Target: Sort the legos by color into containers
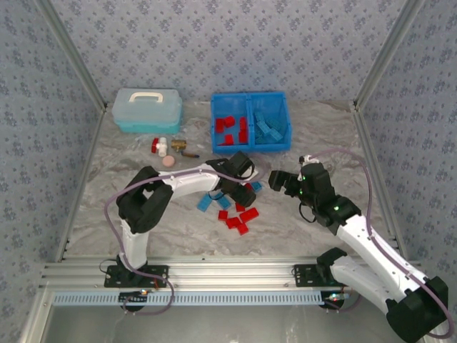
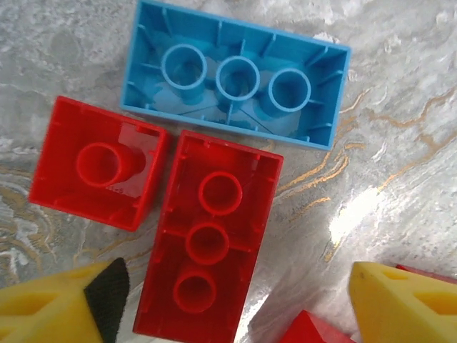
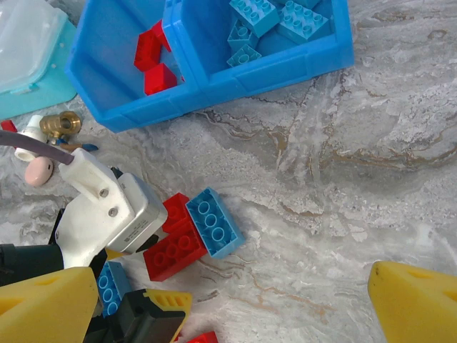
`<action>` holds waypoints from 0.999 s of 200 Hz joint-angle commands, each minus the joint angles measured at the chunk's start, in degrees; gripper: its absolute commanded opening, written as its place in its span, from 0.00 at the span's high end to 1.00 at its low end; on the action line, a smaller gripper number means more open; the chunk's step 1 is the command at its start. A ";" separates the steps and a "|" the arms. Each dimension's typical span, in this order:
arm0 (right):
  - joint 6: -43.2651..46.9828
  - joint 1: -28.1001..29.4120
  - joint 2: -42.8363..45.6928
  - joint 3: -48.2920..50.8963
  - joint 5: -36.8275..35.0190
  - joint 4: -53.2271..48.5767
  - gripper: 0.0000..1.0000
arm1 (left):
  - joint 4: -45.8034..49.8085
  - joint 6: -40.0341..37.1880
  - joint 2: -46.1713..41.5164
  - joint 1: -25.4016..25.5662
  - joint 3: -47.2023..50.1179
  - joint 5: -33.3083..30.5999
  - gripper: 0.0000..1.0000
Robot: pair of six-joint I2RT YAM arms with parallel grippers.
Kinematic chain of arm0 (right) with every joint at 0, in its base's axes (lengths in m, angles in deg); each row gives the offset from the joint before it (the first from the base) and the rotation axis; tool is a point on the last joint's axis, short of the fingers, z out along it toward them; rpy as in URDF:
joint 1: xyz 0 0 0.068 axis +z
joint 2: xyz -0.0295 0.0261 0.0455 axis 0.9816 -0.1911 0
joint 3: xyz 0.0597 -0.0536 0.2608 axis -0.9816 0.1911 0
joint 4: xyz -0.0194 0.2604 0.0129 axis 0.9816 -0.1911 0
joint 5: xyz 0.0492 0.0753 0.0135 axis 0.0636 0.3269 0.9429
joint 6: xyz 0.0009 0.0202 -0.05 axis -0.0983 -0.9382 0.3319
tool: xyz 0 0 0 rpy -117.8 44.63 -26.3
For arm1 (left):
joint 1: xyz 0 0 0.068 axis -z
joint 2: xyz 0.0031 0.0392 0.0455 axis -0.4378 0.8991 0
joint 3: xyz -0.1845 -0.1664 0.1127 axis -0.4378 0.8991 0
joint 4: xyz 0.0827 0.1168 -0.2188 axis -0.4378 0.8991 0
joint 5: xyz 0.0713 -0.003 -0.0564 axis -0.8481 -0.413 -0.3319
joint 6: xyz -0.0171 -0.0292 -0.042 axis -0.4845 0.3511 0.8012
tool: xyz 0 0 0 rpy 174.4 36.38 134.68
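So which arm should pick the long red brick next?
Left, probably. The left gripper hangs open over the long red brick, a finger on each side; the right gripper is farther away.

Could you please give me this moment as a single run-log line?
left hand: open over upturned long red plastic brick | right hand: open, empty | blue plastic divided bin: red bricks left, blue bricks right

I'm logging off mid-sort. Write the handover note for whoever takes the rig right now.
Left gripper: open, empty, over a long red brick on the table.
Right gripper: open, empty, off to the right of it.
Bin: red bricks in the left compartment, blue bricks in the right.
To do: several loose reds and loose blues to sort.
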 commanded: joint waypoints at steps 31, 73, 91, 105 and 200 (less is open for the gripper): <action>-0.70 -0.50 0.50 0.68 0.36 -0.61 0.00 | -2.59 -0.88 2.43 0.30 -0.68 -2.06 0.47; -0.88 -0.61 0.71 0.67 0.54 -0.90 0.00 | -2.45 -1.92 1.87 0.72 -0.16 -0.14 0.62; -0.90 -0.67 0.83 0.56 0.49 -1.07 0.00 | -2.69 -2.40 0.23 0.79 0.86 1.15 0.68; -0.96 -0.68 0.86 0.52 0.54 -1.25 0.00 | -2.83 -2.88 -1.84 0.69 1.89 2.87 0.70; -1.30 -1.02 2.26 0.50 0.64 -0.98 0.00 | -4.98 -0.43 -11.98 -7.60 -5.40 -5.06 0.71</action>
